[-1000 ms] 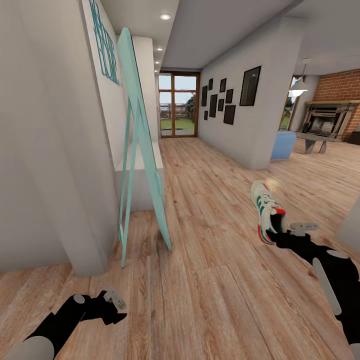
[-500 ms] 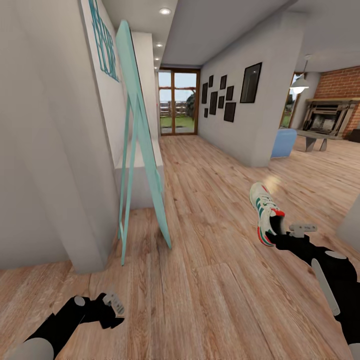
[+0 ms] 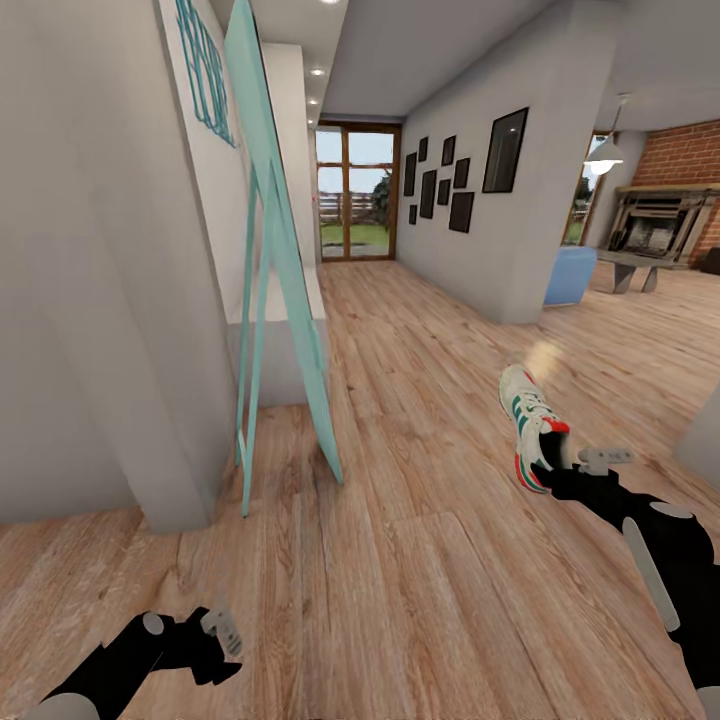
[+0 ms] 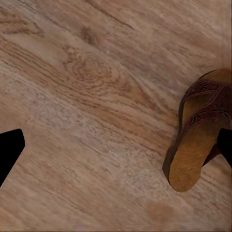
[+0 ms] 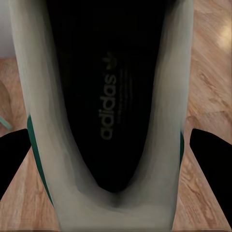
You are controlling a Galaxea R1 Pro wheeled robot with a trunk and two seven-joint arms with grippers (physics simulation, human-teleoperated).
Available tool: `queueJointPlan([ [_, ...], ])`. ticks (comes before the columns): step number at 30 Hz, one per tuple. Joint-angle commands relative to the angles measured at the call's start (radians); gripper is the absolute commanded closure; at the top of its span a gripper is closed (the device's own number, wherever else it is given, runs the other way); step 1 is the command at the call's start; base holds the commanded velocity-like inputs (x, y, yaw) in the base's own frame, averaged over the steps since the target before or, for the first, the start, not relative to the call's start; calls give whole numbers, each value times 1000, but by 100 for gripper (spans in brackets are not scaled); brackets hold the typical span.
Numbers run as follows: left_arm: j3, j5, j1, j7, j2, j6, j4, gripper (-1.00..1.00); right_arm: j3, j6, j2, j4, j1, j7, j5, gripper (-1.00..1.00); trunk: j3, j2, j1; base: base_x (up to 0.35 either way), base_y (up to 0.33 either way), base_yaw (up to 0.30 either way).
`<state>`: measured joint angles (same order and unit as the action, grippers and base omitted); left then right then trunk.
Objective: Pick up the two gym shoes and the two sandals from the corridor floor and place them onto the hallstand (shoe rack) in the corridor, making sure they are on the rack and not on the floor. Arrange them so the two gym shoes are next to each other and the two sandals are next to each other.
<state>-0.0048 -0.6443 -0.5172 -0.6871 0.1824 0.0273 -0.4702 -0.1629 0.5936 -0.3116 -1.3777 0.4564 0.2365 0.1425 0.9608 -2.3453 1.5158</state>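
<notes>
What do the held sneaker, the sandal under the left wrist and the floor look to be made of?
Gym shoe: white, smooth leather-like upper with green stripes; dark printed insole in the right wrist view. Sandal: dark brown leather-looking perforated straps, matte tan footbed. Corridor floor: light-brown wood-look planks with grain and knots, faintly glossy; solid wood or laminate is unclear.

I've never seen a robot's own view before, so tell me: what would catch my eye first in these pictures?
Probably the white sneaker with green stripes and a red-orange heel, held up over the wood-plank floor by the right claw; its wrist camera looks straight into the shoe's dark insole. Next, the tall turquoise-framed panel leaning by the white wall on the left. Below the left claw, a dark brown leather sandal with a tan footbed lies on the floor.
</notes>
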Motion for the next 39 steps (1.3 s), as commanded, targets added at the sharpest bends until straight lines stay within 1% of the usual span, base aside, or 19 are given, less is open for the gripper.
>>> queueJointPlan([
  [1,0,-1,1,-6,3,-79,36,-100,-1,6,0,-1,1,1,7,100,6,-8,4,0,0,0],
  [2,0,-1,1,-7,4,-130,69,-100,-1,6,0,-1,1,1,7,100,10,-15,8,0,0,0],
  [4,0,-2,2,-8,4,-170,102,-100,-1,6,0,-1,1,1,6,100,18,-29,15,0,0,0],
  [7,-1,-2,2,-8,2,-187,115,-100,-1,6,0,-1,1,1,6,100,28,-50,27,0,0,0],
  [9,-1,-2,2,-8,1,-189,117,-100,-1,6,0,-1,1,1,6,100,35,-64,34,0,0,0],
  [24,-5,-3,1,-10,-6,-189,117,-100,-3,6,0,-1,1,1,5,100,54,-64,34,0,0,0],
  [26,-19,-3,1,-12,-7,-188,117,-100,-3,6,0,-1,1,1,5,100,57,-64,34,0,0,0],
  [28,-65,-3,0,-24,-7,-185,117,-100,-3,6,0,-1,1,1,5,100,60,-64,34,0,0,0],
  [31,-96,-3,0,-30,-7,-180,117,-100,-3,6,0,-1,1,1,6,100,65,-64,34,0,0,0],
  [39,-109,0,0,-31,-7,-178,128,-100,-3,6,-1,-3,1,1,6,100,74,-64,34,0,0,0],
])
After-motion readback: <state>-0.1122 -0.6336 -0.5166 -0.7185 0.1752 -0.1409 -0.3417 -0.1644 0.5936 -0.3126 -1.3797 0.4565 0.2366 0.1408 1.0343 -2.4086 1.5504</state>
